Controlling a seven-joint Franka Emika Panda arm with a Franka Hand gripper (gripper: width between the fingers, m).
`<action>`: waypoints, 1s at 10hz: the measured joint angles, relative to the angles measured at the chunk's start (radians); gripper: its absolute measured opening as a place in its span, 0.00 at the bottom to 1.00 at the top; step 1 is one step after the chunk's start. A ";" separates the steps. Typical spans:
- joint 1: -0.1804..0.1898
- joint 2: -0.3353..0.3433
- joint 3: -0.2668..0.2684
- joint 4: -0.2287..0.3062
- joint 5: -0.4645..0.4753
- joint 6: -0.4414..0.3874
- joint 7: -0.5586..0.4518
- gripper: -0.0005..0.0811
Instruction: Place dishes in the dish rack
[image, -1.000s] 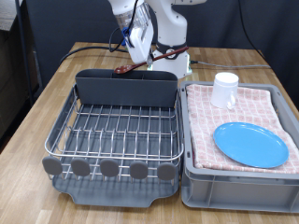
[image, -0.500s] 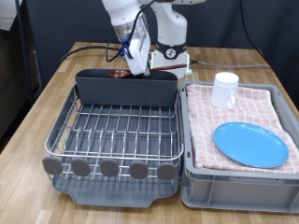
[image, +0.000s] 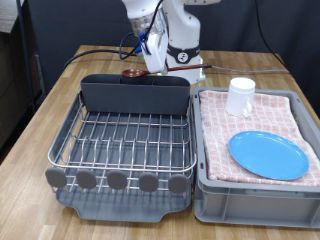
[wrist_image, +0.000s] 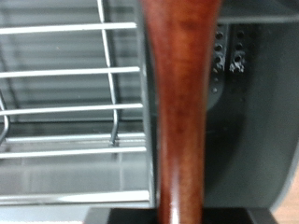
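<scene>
One spoon (wrist_image: 182, 112) fills the wrist view, its brown handle running crosswise between the fingers, so the gripper (image: 152, 52) looks closed on it. Its bowl end hangs just above the tall back compartment of the dish rack (image: 125, 160), the spoon carried lying roughly level. Off to the exterior view's right, the mug (image: 240, 96) and blue plate (image: 268, 154) sit on the checked cloth in the grey tub (image: 255, 195), not yet racked.

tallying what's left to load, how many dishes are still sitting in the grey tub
2: the white mug at the tub's far end and the blue plate nearer the camera, both on the checked cloth. Nothing looks hidden.
</scene>
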 joint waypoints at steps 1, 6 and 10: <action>-0.004 -0.019 0.017 -0.011 -0.006 -0.002 0.031 0.12; 0.004 -0.058 0.029 -0.029 0.035 -0.081 0.032 0.12; 0.006 -0.056 0.019 -0.019 0.056 -0.096 0.013 0.12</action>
